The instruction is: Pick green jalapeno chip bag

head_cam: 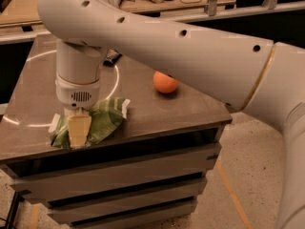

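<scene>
The green jalapeno chip bag [106,119] is a crinkled light-green foil bag with a white edge, near the front left corner of the dark table [190,113]. My gripper [78,131] points steeply down over the bag's left half. Its yellowish finger [79,127] is in front of the bag, and the foil is bunched up around it. The gripper looks shut on the bag, which is at or just above the tabletop. The big white arm crosses the upper part of the view and hides the table's back edge.
An orange ball [165,82] sits on the table, to the right of the bag and further back. A small black object [112,56] lies behind the wrist. Cluttered desks [157,1] stand behind. The table's front edge runs just below the bag, with shelves underneath.
</scene>
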Controlling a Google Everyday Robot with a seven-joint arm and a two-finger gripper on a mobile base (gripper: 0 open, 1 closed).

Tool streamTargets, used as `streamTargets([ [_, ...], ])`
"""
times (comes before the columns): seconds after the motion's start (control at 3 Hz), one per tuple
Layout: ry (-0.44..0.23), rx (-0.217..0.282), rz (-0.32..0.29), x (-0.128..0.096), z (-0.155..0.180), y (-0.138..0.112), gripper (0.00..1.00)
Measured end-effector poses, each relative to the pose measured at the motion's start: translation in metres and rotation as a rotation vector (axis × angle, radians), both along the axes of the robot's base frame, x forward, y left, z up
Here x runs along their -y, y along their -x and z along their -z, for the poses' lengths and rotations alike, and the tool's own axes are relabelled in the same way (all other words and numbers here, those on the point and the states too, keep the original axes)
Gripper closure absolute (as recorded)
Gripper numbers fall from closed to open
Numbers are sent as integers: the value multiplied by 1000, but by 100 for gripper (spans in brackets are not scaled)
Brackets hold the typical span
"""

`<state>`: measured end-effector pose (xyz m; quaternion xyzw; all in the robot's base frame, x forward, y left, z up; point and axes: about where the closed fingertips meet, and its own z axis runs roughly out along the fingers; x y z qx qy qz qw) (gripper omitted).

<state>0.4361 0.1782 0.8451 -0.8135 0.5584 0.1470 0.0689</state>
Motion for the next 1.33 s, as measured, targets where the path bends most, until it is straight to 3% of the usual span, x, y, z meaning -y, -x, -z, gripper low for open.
streamTargets([
  [0.33, 0, 0, 0, 0, -2, 0, 100],
  [0.67, 0, 0, 0, 0, -3, 0, 100],
  [1.0, -89, -6, -49, -7, -39, -4, 100],
  [1.33, -264, 49, -134, -26, -122, -18, 100],
])
